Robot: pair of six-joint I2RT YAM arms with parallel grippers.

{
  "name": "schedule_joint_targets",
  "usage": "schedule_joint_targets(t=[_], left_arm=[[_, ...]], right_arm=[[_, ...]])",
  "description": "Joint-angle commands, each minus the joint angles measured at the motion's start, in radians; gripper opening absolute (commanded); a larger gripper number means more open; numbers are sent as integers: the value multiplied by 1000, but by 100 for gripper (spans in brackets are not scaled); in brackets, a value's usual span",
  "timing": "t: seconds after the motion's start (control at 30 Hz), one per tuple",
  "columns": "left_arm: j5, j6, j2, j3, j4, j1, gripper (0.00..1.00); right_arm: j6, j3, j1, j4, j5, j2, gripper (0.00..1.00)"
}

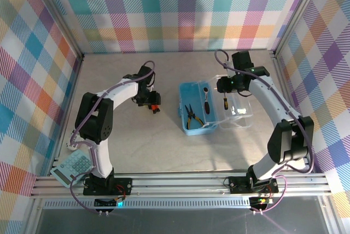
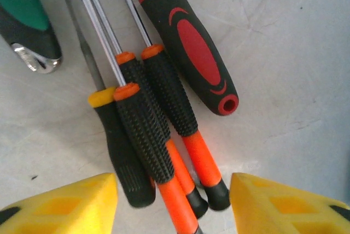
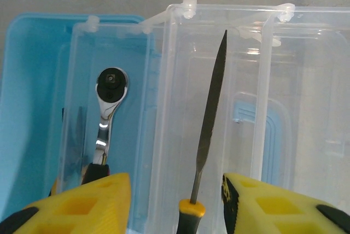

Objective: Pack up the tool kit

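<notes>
Your left gripper [image 2: 174, 193] sits low over the grey table [image 1: 147, 146], well to the left of the case. Its yellow fingertips [image 2: 60, 204] stand half spread, straddling the butt ends of a loose bundle of tools. There is a sliver of table between the right tip and the nearest handle. On the left side you cannot tell whether the tip touches.

The bundle holds three slim screwdrivers with knurled black and orange handles [image 2: 145, 135], lying side by side and touching. A black-handled driver with a yellow collar [image 2: 117, 141] lies against their left. A fat red-and-black rubber handle [image 2: 194, 53] lies just to the right, angled away. A green-and-black handle with a chrome ring [image 2: 24, 10] lies apart at the upper left.

The small light-blue plastic case [image 1: 187, 93] lies open mid-table, with its clear hinged lid [image 1: 243, 115] folded flat to the right. Inside the blue half are a chrome ratchet [image 1: 204, 94] at the far end and small yellow-and-black-handled pliers [image 1: 191, 116] nearer you.

Your right gripper [image 3: 176, 201] hovers over the lid by the hinge, its jaws moderately apart and gripping nothing. A slim grey needle file with a yellow collar and black handle [image 3: 210, 113] lies on the clear lid between the fingertips, with daylight on both sides.

A grey-teal calculator [image 1: 71, 169] rests at the near left corner by the left arm's base.
</notes>
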Motion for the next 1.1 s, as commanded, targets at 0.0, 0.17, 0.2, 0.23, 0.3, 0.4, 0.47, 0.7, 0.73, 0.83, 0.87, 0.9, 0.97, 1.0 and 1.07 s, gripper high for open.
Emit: schedule_joint_targets(t=[0.0, 0.17, 0.2, 0.23, 0.3, 0.4, 0.47, 0.7, 0.73, 0.83, 0.87, 0.9, 0.97, 1.0, 1.07], left_arm=[[-28, -8, 36, 42, -10, -4, 51], [-67, -8, 75, 66, -23, -19, 39], [-73, -8, 80, 68, -26, -21, 36], [-79, -6, 84, 66, -27, -21, 32], [-93, -5, 89, 65, -30, -21, 24], [-115, 1, 94, 63, -38, -21, 19], [-129, 6, 99, 64, -45, -21, 17], [-155, 18, 122, 66, -60, -21, 26], [-154, 20, 125, 66, -60, -21, 27], [-153, 21, 131, 60, -58, -21, 23], [-151, 22, 135, 59, -57, -21, 21], [-148, 22, 138, 57, -58, -21, 19], [-145, 23, 140, 55, -56, -21, 15], [-145, 23, 140, 54, -56, -21, 12], [-147, 25, 137, 54, -58, -21, 7]], right_arm=[[3, -22, 6, -7, -3, -46, 49], [3, -31, 6, -5, -6, -57, 52], [4, -31, 5, -5, -8, -57, 52], [3, -31, 6, -5, -7, -59, 52], [3, -31, 6, -4, -11, -61, 53], [5, -32, 6, -2, -15, -65, 53], [5, -32, 6, -2, -19, -66, 53], [5, -34, 6, -4, -26, -72, 54], [5, -34, 6, -5, -26, -72, 54], [5, -35, 6, -4, -29, -74, 54], [5, -35, 6, -4, -29, -75, 54], [5, -35, 6, -4, -31, -76, 54], [5, -35, 6, -4, -32, -79, 54], [5, -35, 6, -3, -32, -81, 54], [6, -34, 6, -5, -34, -86, 54]])
